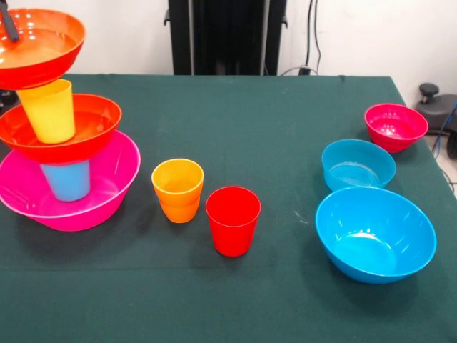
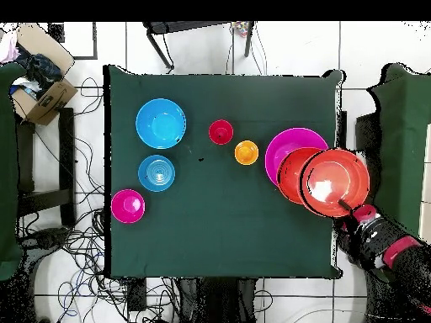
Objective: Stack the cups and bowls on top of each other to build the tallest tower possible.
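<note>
My hand (image 2: 343,204) sits at the rim of the top wide orange-red glossy plastic bowl (image 1: 37,44), on the side nearest my arm; only a dark tip of it shows in the front view, and I cannot tell how far it is open or whether it actually grips the rim.

That bowl crowns the tower (image 1: 61,128) at one end of the green-covered bench (image 1: 271,128). The build alternates wide and narrow so each piece has a seat. At the bottom is the large pink glossy plastic bowl (image 1: 86,207). A light blue tapered plastic cup (image 1: 66,180) stands in it. The second wide orange-red plastic bowl (image 1: 93,125) rests on that cup. Then comes a yellow tapered plastic cup (image 1: 48,108), with the top bowl on it. From overhead the bowls are offset rather than concentric, so I judge the column leans a little toward my arm.

The rest stands loose. An orange plastic cup (image 1: 178,189) and a red plastic cup (image 1: 233,220) stand upright just beside each other near the tower. Well apart at the other end are the large blue plastic bowl (image 1: 375,234), the small blue plastic bowl (image 1: 358,164) and the small magenta plastic bowl (image 1: 395,126).
</note>
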`<state>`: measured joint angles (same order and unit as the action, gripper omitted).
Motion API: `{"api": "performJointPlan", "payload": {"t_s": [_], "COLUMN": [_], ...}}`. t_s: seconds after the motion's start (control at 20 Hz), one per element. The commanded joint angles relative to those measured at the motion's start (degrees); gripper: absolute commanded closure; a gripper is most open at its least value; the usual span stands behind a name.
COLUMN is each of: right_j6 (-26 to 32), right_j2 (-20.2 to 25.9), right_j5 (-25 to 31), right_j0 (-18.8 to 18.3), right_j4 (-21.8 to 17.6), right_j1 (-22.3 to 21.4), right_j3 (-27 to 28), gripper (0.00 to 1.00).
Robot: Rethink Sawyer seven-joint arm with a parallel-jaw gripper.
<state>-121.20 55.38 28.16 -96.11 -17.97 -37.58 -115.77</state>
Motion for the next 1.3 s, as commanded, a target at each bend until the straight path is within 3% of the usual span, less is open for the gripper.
{"api": "performJointPlan", "payload": {"t_s": [0.05,1.3], "right_j6": [5.5,6.9], "right_j2": [1.1,0.3], "right_j5": [4.6,4.8], "right_j0": [1.6,1.0], "right_j4": [-0.1,-1.8], "right_j1": [3.7,4.6], "right_j3": [-3.1,-3.4], "gripper": [1.0,1.0]}}
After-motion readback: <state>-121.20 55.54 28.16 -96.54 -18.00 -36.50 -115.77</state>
